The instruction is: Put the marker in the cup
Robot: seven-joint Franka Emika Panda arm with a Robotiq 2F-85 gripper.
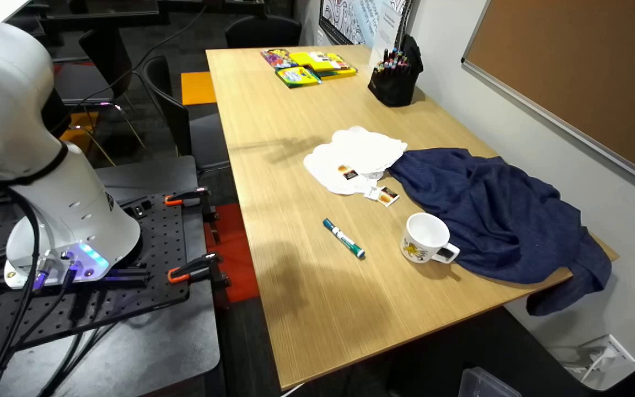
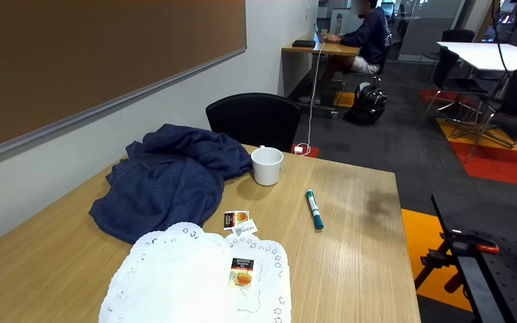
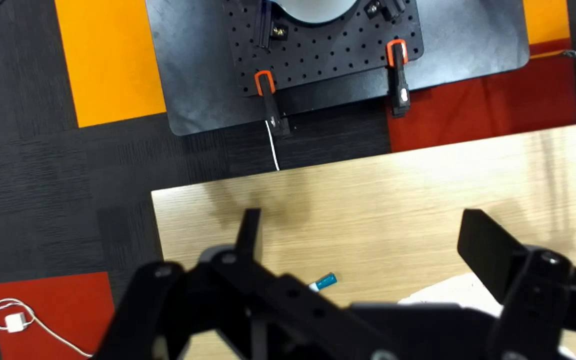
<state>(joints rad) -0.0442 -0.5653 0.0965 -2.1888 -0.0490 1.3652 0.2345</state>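
Note:
The marker (image 1: 344, 239) lies on the wooden table, green at both ends with a white label part. It also lies there in an exterior view (image 2: 313, 209). In the wrist view only its teal-green end (image 3: 326, 281) shows; the gripper's linkage hides the rest. The cup (image 1: 415, 246) is a white mug with a side handle, standing upright beside the marker; it also shows in an exterior view (image 2: 266, 171). The cup is not visible in the wrist view. My gripper (image 3: 363, 215) is open and empty, high above the table. It is out of frame in both exterior views.
A dark blue cloth (image 1: 494, 215) lies against the cup. White paper doilies (image 1: 361, 151) with tea packets (image 2: 241, 272) lie near the marker. A black pen case (image 1: 397, 82) and yellow boxes (image 1: 317, 62) stand farther along the table. Clamps (image 3: 397, 75) hold the robot's base plate.

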